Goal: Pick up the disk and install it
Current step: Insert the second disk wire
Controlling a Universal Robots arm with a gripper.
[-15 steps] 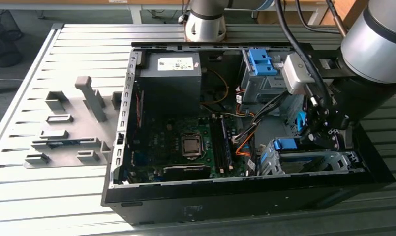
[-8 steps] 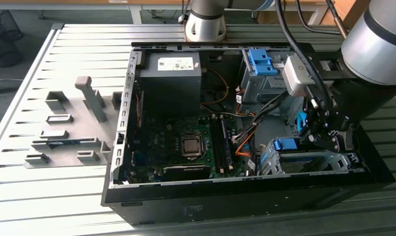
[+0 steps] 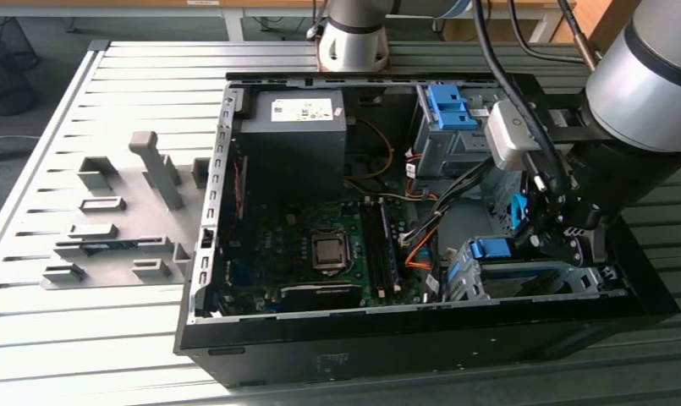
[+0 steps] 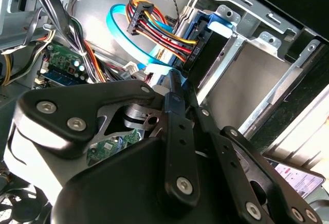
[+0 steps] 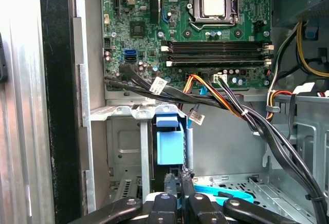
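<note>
Slatted metal workbench [image 3: 114, 338] in a workshop

Grey floor [image 3: 35, 85] lies beyond the bench's far edge, with a dark wire wastebasket [image 3: 4, 63] near its far corner at the exterior view's left.

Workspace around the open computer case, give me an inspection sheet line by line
Surface: slatted metal table, carrying the open computer case.
Job's things: disk with blue carrier stands in the metal drive cage, at the case's corner on the exterior view's right.
Clutter: grey fixture plate with upright brackets, beside the case on the exterior view's left.
Grippers: gripper right at the disk's edge, fingers close together.
Cables: orange, red, yellow and black wire bundle crossing near the cage; light blue cable.
Surroundings: wire bin on the floor.
</note>
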